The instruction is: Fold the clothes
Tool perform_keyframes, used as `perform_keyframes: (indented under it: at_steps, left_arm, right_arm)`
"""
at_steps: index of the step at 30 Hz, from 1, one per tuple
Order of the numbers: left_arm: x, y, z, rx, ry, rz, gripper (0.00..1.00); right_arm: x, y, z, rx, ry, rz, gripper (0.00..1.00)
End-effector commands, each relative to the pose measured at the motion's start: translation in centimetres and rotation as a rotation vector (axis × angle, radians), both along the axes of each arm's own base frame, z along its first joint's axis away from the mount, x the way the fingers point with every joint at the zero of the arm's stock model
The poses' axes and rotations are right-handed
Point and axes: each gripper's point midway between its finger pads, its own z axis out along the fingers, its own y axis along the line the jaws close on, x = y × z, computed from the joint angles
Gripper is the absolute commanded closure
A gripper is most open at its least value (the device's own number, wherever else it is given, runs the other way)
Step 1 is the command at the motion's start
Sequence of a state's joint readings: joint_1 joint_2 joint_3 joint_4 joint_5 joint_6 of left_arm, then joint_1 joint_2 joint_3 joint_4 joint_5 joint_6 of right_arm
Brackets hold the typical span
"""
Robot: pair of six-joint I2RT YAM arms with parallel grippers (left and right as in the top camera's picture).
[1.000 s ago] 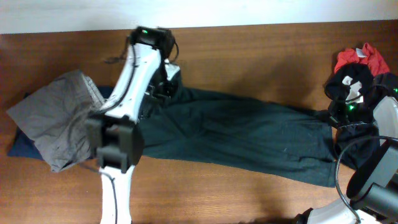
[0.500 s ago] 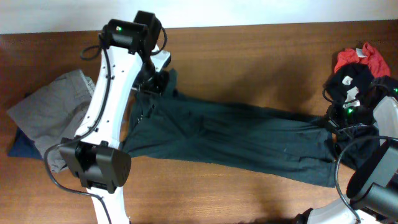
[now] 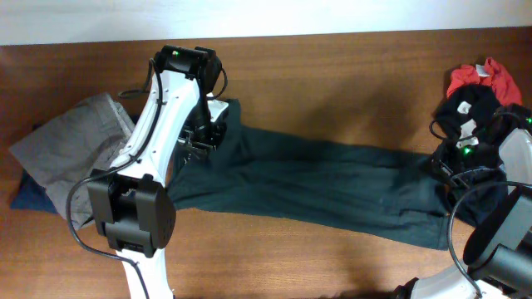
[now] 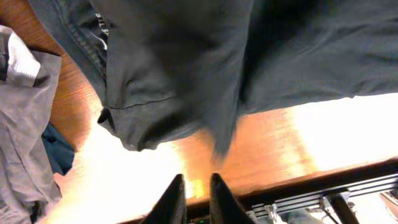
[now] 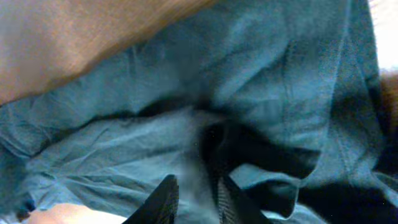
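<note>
Looking first at the left gripper, we find its fingers a narrow slit apart with nothing between them. The hem of the dark green T-shirt lies just past the tips and free of them. On the right gripper the fingers are likewise slightly parted. We see only rumpled shirt cloth beyond the gap, with none caught in it.

Each gripper sits at one end of the shirt, and we read that as the reason for its shape. The T-shirt lies drawn out in a long band across the middle of the table. Its left end is bunched beside the left arm toward the far edge, and its right end reaches almost to the right edge. We judge this stretched lie is meant to smooth the cloth for a first fold, though wrinkles remain.

Further out, a grey garment rests on a navy garment by the left edge, perhaps set aside. A red garment and a black garment are heaped at the far right corner, seemingly waiting their turn.
</note>
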State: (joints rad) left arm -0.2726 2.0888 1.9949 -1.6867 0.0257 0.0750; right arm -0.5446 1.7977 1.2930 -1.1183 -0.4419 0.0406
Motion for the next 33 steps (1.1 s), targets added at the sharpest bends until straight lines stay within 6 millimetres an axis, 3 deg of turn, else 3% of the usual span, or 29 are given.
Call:
perform_keyframes:
  at_steps: [1,6,9,13,16,20,22,29,33]
  left_arm:
    - [0.0,0.3,0.6,0.01,-0.019,0.006,0.76]
    - [0.8,1.0,0.5,0.041,-0.053,0.002,0.7]
    - [3.2,1.1,0.2,0.024,-0.149,0.034,0.59]
    - [7.3,0.9,-0.4,-0.032,-0.295,0.065,0.58]
    - [9.1,-0.5,-1.9,-0.104,-0.337,0.037,0.59]
    - [10.5,-3.6,-4.7,-0.248,-0.347,-0.11,0.66]
    - [11.1,-4.0,-6.0,-0.24,-0.351,-0.136,0.66]
    - [11.7,-1.6,-9.1,-0.094,-0.323,-0.134,0.66]
    - [9.4,0.0,-10.0,-0.052,-0.209,-0.094,0.72]
  right_arm:
    - [-0.5,-0.9,0.6,-0.061,0.008,0.005,0.69]
    - [-0.7,-1.1,0.5,-0.069,0.018,0.006,0.55]
    - [-0.3,-0.9,0.7,-0.055,-0.005,0.006,0.45]
    - [1.2,-0.2,1.3,0.0,-0.086,0.003,0.41]
    - [2.0,0.5,1.9,0.045,-0.133,0.003,0.4]
    - [2.3,0.6,2.0,0.051,-0.147,0.008,0.4]
    - [2.4,0.8,2.0,0.05,-0.149,0.013,0.4]
    - [2.6,1.6,2.0,0.052,-0.148,0.038,0.4]
    - [2.7,2.1,2.0,0.053,-0.148,0.058,0.4]
